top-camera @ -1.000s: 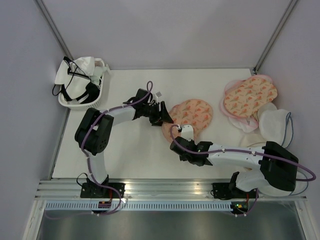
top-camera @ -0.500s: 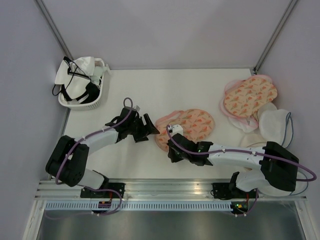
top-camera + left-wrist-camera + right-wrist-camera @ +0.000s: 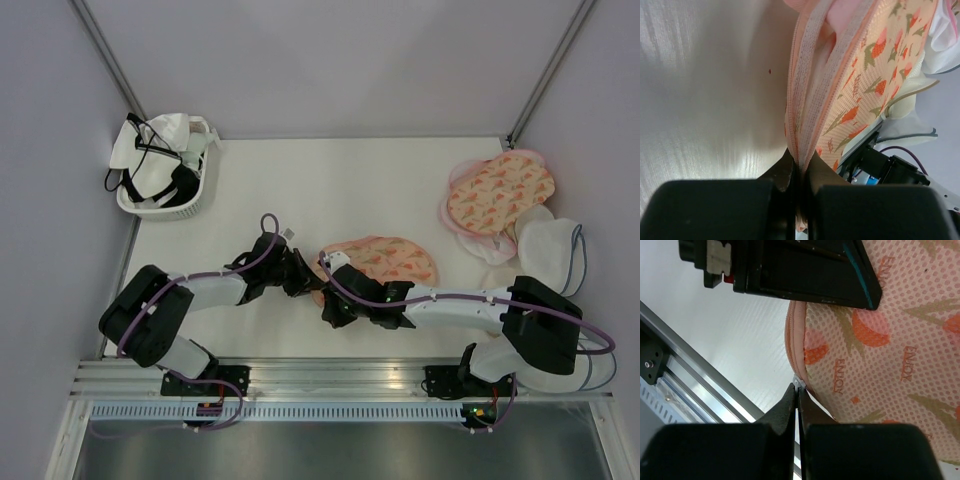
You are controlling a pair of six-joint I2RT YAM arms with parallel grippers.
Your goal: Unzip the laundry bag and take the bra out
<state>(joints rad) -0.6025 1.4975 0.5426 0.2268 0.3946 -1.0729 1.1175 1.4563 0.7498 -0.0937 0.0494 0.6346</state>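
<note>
The laundry bag (image 3: 385, 260) lies flat on the table (image 3: 300, 180), near-centre, just ahead of both wrists. In the top view its long axis runs left to right, and the left lobe end sits slightly nearer the arm bases and points at the left gripper (image 3: 306, 276). The left gripper's jaws are pressed together on the bag's edge trim at that end. In the left wrist view the bag (image 3: 860, 85) extends straight away from the gripper (image 3: 799, 167). The two trim bands part farther along, exposing pink fabric that cannot be identified as lining or bra. The right gripper (image 3: 798, 392) approaches from the near side, with its jaws pinching the small metal zipper pull (image 3: 799, 382) at the rim of the bag (image 3: 880, 340).
</note>
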